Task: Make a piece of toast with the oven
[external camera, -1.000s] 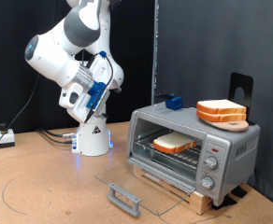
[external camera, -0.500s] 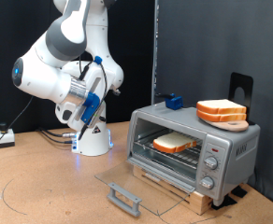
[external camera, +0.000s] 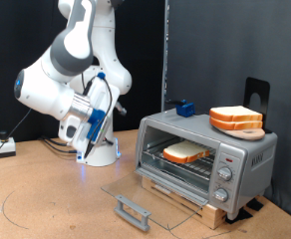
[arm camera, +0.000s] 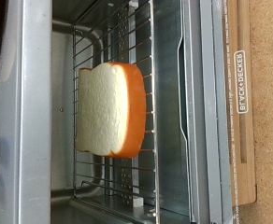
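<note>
Toast (arm camera: 108,110) flat on oven (external camera: 247,159) rack: light, soft, crumbly; grip crust edges. Gripper in view, fingers fully open.

Piece of toast (external camera: 187,152) flat on wire rack inside oven (external camera: 247,159); glass door open.

Piece of toast (external camera: 185,152) lies on wire rack (arm camera: 127,56) inside oven (external camera: 207,159); door (external camera: 145,195) lies open, flat before it. Bread stack (external camera: 235,119) rests on top.
</note>
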Controlling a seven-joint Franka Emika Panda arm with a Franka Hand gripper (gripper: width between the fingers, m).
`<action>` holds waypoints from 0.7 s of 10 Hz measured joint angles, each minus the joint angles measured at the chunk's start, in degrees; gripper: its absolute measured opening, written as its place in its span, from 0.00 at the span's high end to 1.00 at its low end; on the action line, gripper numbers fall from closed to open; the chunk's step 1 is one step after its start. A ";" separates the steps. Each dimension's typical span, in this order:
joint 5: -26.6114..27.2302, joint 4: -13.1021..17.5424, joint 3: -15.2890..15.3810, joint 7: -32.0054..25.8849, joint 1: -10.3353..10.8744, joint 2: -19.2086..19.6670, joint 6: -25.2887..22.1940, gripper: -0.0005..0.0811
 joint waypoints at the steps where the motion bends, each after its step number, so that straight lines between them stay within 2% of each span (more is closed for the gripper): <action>1: 0.10 0.00 -0.10 -0.30 -0.03 0.00 -1.02 0.01; 3: 3.58 0.00 -0.88 -5.58 -0.25 0.30 -4.23 0.01; 4: 4.63 0.05 -1.13 -7.93 -0.37 1.11 -3.88 0.01; 7: 2.52 2.76 -1.14 -6.30 -0.39 7.47 -0.34 0.01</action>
